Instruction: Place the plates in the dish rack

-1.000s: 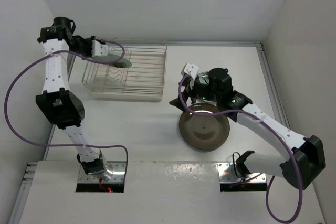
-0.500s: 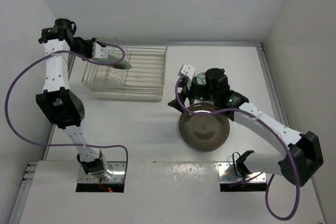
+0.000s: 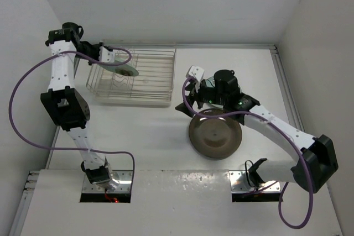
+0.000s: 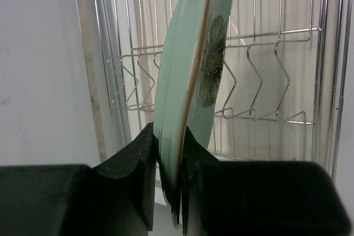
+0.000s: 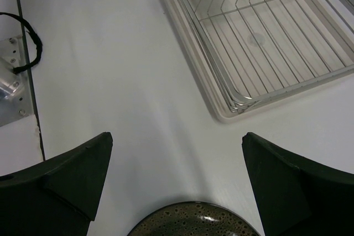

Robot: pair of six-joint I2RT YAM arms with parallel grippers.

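Note:
A pale mint-green plate [image 3: 125, 68] with a dark flower motif stands on edge over the left end of the wire dish rack [image 3: 157, 77]. My left gripper [image 3: 109, 56] is shut on its rim. In the left wrist view the plate [image 4: 188, 81] rises upright from between the black fingers of my left gripper [image 4: 167, 186], with the rack's zigzag dividers [image 4: 265, 81] behind it. A glossy dark brown plate [image 3: 215, 134] lies flat on the table. My right gripper [image 3: 189, 108] hovers open over its far left rim. In the right wrist view that rim [image 5: 193, 222] shows between the wide-spread jaws of my right gripper [image 5: 176, 137].
The rack [image 5: 260, 42] sits on a pale tray base at the upper right of the right wrist view. A black cable and a metal mounting plate [image 5: 12, 64] lie at that view's left edge. White walls close in the table on the left, back and right.
The left gripper with the mint plate has moved slightly lower over the rack. The right gripper has barely moved and still hovers over the brown plate's rim.

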